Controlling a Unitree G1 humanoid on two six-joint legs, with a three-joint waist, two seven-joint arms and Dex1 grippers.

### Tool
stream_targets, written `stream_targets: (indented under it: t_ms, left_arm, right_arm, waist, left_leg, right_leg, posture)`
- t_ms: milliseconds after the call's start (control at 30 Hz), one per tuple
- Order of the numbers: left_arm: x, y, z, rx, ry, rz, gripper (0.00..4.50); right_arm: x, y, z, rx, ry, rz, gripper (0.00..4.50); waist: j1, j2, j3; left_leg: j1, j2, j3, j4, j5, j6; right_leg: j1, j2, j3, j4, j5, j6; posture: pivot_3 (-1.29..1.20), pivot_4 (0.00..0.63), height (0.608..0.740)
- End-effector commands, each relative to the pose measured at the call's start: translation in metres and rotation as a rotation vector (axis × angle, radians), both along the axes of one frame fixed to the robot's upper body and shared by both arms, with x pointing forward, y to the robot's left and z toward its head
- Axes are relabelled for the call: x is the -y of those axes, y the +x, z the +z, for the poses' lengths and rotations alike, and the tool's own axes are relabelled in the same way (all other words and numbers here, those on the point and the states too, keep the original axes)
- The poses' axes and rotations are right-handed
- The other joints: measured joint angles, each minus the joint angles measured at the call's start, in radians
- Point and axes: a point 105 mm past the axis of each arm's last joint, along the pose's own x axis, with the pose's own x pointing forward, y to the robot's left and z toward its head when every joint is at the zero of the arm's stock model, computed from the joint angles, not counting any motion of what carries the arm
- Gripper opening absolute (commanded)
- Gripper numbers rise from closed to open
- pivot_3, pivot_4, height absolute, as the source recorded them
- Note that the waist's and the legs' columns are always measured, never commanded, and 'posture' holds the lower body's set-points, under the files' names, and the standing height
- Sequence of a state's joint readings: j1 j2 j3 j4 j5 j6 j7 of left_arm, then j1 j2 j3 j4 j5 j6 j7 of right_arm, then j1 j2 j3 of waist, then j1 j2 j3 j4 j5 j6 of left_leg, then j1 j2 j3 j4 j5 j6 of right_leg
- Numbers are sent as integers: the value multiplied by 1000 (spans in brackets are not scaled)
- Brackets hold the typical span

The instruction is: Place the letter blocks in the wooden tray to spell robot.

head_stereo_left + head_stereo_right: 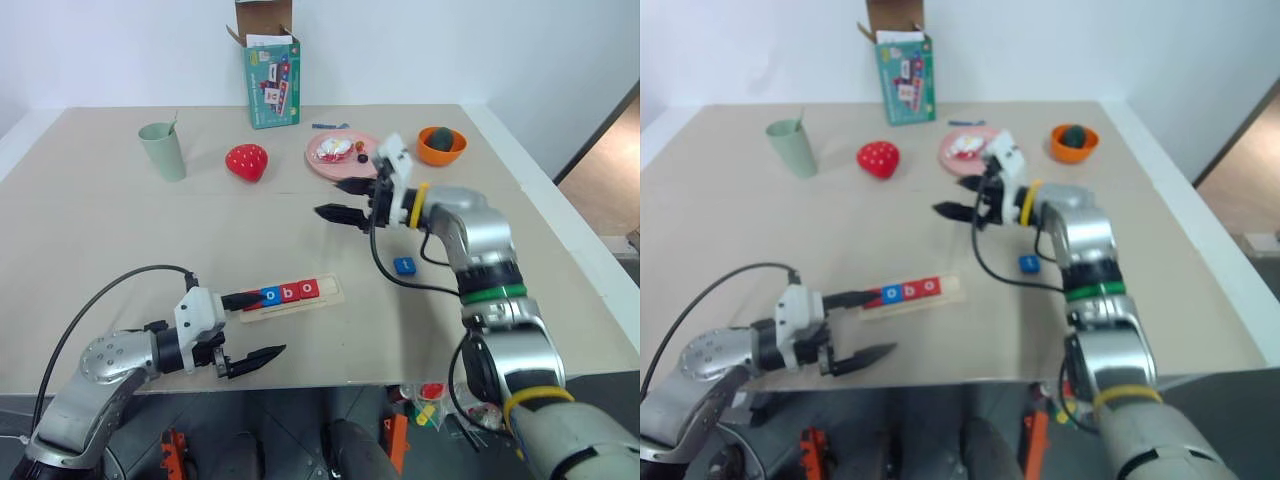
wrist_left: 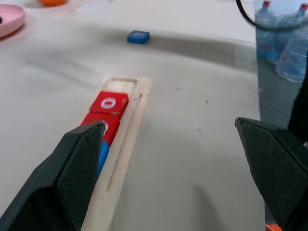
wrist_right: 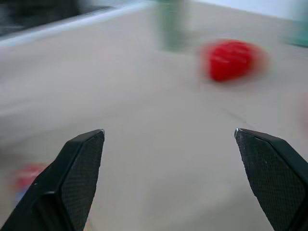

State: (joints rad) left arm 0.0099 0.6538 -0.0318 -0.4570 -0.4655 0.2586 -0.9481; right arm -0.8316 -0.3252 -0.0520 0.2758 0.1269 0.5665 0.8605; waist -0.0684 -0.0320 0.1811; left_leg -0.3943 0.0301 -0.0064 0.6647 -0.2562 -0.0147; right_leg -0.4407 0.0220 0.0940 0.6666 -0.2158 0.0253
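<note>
Loose blue block (image 1: 404, 265) is lying on the table just below and beside the right gripper (image 1: 341, 199), w/ jaws gaping wide and empty, hanging above it. Wooden tray (image 1: 330, 297) is holding blocks, w/ its end slot free; left gripper (image 1: 256, 328), also open and empty, is sitting farther off, by the tray's other end.

Your head pair looks down across the table (image 1: 120, 260); your left wrist camera sits low, close to the wooden tray (image 2: 126, 144), which both share; the right faces the strawberry toy (image 3: 231, 60)
</note>
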Motion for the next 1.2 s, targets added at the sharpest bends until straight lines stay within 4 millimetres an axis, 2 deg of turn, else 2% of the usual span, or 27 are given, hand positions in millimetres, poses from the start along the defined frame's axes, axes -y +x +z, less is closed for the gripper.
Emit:
stream_targets:
  t_ms: [33, 100, 267, 367, 600, 867, 1100, 1133, 1200]
  left_arm:
    - [11, -5, 8, 41, 21, -64, 4500]
    - [13, -3, 10, 52, 12, -64, 4500]
    - [16, 3, 14, 59, -24, -48, 4500]
    - [19, 7, 22, 65, -74, -36, 4500]
    - [22, 8, 27, 46, -108, -40, 4500]
    - [23, 6, 23, 51, -83, -55, 4500]
    - [24, 6, 22, 57, -84, -47, 4500]
    - [25, 6, 21, 57, -84, -48, 4500]
    - [25, 6, 20, 55, -82, -48, 4500]
  right_arm:
    - [24, -12, 19, 189, -10, -313, 4475]
    - [39, -23, 15, 221, 5, -480, 4475]
    - [47, -45, -4, 232, -13, -613, 4475]
    - [71, -46, -34, 84, 47, -756, 4475]
    - [83, -45, -68, -67, 85, -788, 4475]
    - [71, -41, -68, -72, 106, -740, 4475]
    - [70, -46, -86, -120, 76, -754, 4475]
    - [71, -48, -89, -124, 64, -764, 3918]
    - [70, -50, -92, -129, 48, -764, 3323]
  waist:
    - [-3, 1, 1]
    - [-9, 1, 1]
    - [-10, 1, 1]
    - [-9, 0, 0]
    - [-11, 1, 0]
    - [-11, 1, 0]
    - [-10, 0, 0]
    - [-10, 0, 0]
    - [-10, 0, 0]
  left_leg:
    - [-1, -1, 1, -1, 0, 0]
    - [-1, -1, 3, -2, 0, 0]
    - [2, 0, 3, -2, 1, -2]
    - [3, 0, 3, -2, 3, -5]
    - [3, -1, 6, -1, 5, -7]
    - [3, 0, 5, -2, 5, -7]
    - [3, 0, 5, -2, 5, -7]
    - [3, 0, 5, -2, 5, -7]
    - [3, 0, 5, -2, 4, -7]
  right_leg:
    - [-1, -1, 1, 0, 0, 0]
    - [-3, -1, 4, 0, 0, 0]
    - [-1, 0, 4, 0, -1, 3]
    - [0, 0, 4, 0, 0, 4]
    - [0, 1, 7, 0, 2, 5]
    - [0, 2, 7, 0, 2, 4]
    - [0, 2, 7, -1, 2, 4]
    - [0, 2, 7, -1, 2, 4]
    - [0, 2, 7, -1, 2, 4]
  posture:
    - [0, 150, 740]
    - [0, 150, 740]
    - [0, 150, 740]
    - [0, 150, 740]
    - [0, 150, 740]
    - [0, 150, 740]
    - [0, 150, 740]
    - [0, 150, 740]
    - [0, 150, 740]
